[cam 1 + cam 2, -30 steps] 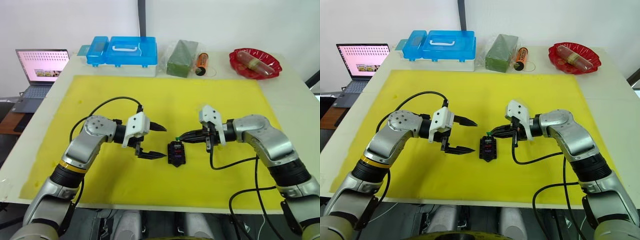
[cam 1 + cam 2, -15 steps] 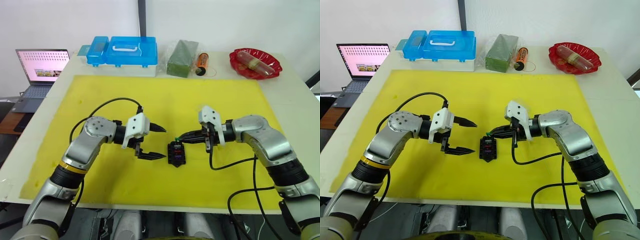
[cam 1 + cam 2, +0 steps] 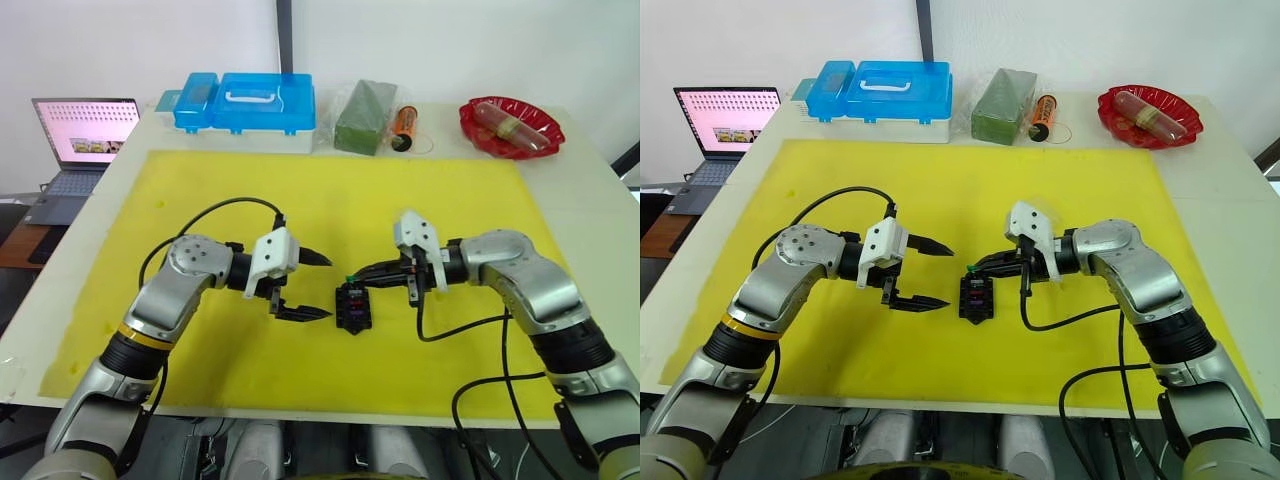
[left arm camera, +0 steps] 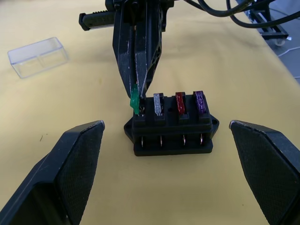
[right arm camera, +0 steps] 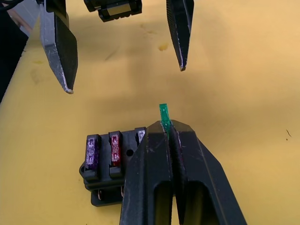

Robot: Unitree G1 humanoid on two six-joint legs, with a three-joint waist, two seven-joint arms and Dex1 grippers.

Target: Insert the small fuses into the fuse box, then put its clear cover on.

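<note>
Fuse box sits on the yellow mat, about mid-mat toward the near edge, between the two grippers. Three fuses seated in its top row: grey/clear fuse, red fuse, purple fuse, side by side. Green fuse is at the open end slot next to the grey/clear one, its lower end at the box top; can't tell if it's in the slot yet. Right gripper has its jaws pressed together, pinching the green fuse, tip right over that end of the fuse box; in the right wrist view the fuse sticks out past the fingertips. Left gripper hangs just beside the fuse box on the opposite side, jaws spread wide, holding nothing, not touching the box. Clear cover lies on the mat beyond the fuse box from the left gripper, well apart from it, resting on a long side. Farther out from the fuse box, along the far edge of the table: blue plastic case, green block, orange cylinder, red dish with something in it. Laptop off the table, past the blue-case corner.
</note>
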